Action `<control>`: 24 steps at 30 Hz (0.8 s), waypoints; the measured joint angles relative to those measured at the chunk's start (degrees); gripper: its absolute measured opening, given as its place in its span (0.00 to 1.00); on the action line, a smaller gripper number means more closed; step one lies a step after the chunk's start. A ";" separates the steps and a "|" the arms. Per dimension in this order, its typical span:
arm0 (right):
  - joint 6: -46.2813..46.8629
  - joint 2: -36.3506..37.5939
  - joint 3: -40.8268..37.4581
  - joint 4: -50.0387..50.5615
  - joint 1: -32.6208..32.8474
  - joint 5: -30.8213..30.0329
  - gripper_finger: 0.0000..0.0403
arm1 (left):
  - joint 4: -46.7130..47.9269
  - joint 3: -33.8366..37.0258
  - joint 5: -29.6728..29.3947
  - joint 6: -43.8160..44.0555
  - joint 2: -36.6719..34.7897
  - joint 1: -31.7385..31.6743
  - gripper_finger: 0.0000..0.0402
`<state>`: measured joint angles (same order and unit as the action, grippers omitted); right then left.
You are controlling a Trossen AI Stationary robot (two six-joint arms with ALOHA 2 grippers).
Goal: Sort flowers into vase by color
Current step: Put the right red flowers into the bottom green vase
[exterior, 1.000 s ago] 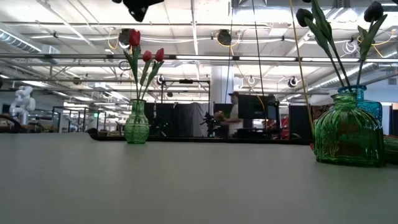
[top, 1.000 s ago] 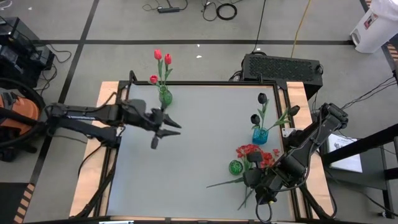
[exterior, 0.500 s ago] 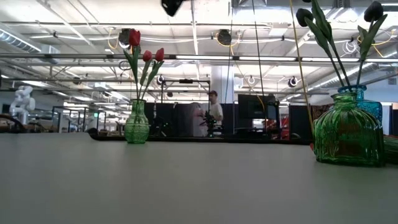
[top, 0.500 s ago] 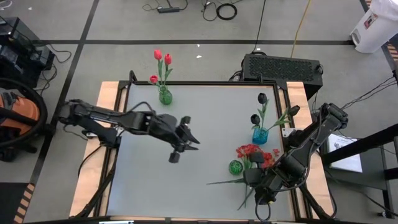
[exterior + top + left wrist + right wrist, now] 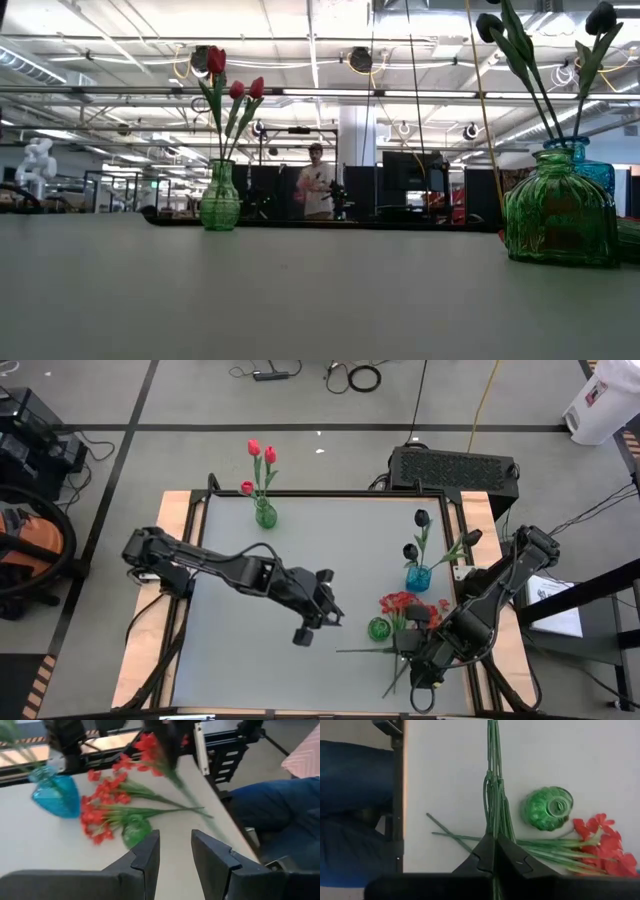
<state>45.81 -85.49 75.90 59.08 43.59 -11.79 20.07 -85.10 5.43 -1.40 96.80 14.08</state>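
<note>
Your right tool [image 5: 492, 851] is clenched on the green stems [image 5: 493, 795] of the bushy bunch of small red blossoms [image 5: 408, 606], held well above the grey surface [image 5: 300, 540] beside the small round green glass vase [image 5: 378, 628]; I judge you should lift, stand the stems upright and lower them into its mouth. Your left tool [image 5: 175, 851], fingers parted and empty, hovers mid-surface. The far green vase [image 5: 265, 515] holds red-pink tulips [image 5: 258, 455]; the blue vase [image 5: 417, 577] holds black tulips [image 5: 416, 532].

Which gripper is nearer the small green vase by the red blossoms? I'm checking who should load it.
Right. The right gripper sits just beside the small green vase, shut on green stems. The left gripper hovers farther off, toward the table's middle.
</note>
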 joint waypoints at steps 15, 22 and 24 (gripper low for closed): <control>0.19 -0.02 0.00 1.23 0.00 0.06 0.00 | -2.77 -1.70 -1.64 4.12 7.86 1.60 0.29; 1.33 -0.02 0.00 1.23 -0.65 -0.05 0.00 | -5.91 -1.70 -1.60 4.16 7.86 2.57 0.29; 1.66 -0.02 0.00 1.19 -1.06 -0.20 0.00 | -6.07 -1.70 -1.59 4.14 7.86 2.87 0.29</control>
<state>47.47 -85.52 75.90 60.28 42.53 -11.99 14.00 -86.80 3.84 2.74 104.66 16.95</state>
